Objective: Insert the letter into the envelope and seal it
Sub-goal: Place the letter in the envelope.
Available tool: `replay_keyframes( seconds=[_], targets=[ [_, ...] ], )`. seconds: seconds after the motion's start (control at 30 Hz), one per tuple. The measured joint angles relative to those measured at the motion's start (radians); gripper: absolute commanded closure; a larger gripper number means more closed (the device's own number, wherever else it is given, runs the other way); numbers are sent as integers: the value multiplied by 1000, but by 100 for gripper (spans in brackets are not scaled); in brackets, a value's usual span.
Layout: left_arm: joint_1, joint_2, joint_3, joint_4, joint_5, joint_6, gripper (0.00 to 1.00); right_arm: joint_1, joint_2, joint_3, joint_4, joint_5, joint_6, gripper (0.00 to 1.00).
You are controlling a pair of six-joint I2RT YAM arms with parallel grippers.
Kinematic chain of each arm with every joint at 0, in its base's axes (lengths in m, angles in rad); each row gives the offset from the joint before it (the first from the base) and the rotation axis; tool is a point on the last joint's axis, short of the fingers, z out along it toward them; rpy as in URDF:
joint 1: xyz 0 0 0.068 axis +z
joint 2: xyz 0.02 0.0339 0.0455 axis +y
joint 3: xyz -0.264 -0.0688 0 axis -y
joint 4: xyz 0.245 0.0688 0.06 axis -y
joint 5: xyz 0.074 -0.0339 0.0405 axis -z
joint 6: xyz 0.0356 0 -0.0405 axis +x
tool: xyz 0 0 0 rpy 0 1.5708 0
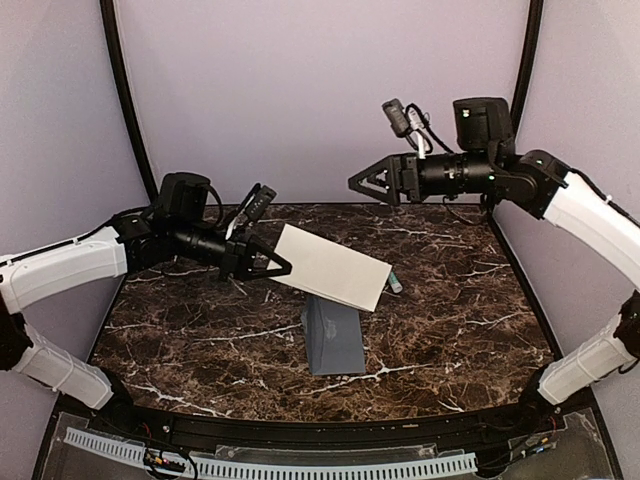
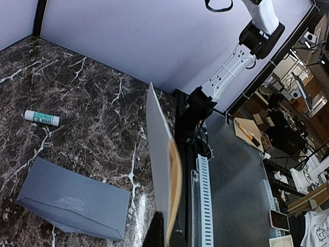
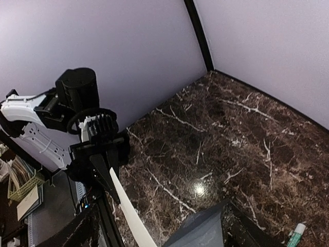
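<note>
Here, the left tool [image 1: 278, 266] is clamped shut on one short edge of the letter [image 1: 335, 268], holding the cream sheet tilted and clear of the dark marble-patterned worktop [image 1: 180, 340]. Seen from overhead, the sheet's near edge crosses the far end of the envelope [image 1: 332, 335]; whether the two touch cannot be told. The grey envelope lies flat near the middle of the worktop, its length running from front to back. A small white and green glue stick [image 1: 395, 284] lies on the worktop just beside the letter's right corner, apart from the envelope. The right tool [image 1: 358, 183] hangs high over the back of the worktop, pointing toward the left arm, its jaws spread with nothing between them, well apart from the letter. From the left wrist camera the letter [image 2: 159, 164] appears almost edge-on, rising from the bottom of the view, with the envelope [image 2: 74, 203] flat on the worktop to its left and the glue stick [image 2: 42, 118] farther off. The right wrist camera shows the pale sheet [image 3: 131, 212] as a thin strip below the left tool, a corner of the envelope [image 3: 203, 234] beside it
</note>
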Motion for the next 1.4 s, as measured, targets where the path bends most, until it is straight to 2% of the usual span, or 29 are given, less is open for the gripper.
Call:
replay_keyframes(
  seconds=[0.17, 0.37, 0.6, 1.13, 1.27, 1.33, 1.37, 1.4],
  targets=[
    [-2, 34, 49, -154, 6, 98, 100, 67, 175, 81, -185, -93, -77, 27],
    [-4, 34, 65, -222, 51, 147, 100, 94, 281, 84, -303, -229, -136, 58],
    [-6, 35, 93, -271, 73, 182, 100, 94, 291, 84, -314, -357, -163, 78],
    [-6, 58, 109, -302, 117, 205, 100, 94, 308, 88, -282, -505, -175, 92],
    [-6, 59, 111, -302, 125, 204, 100, 94, 319, 88, -284, -506, -184, 100],
    [-6, 59, 114, -302, 127, 204, 91, 94, 320, 88, -283, -507, -186, 100],
    [-6, 59, 114, -301, 128, 204, 72, 94, 320, 88, -281, -507, -185, 100],
    [-6, 59, 114, -300, 127, 204, 64, 94, 320, 88, -278, -507, -186, 100]
  ],
)
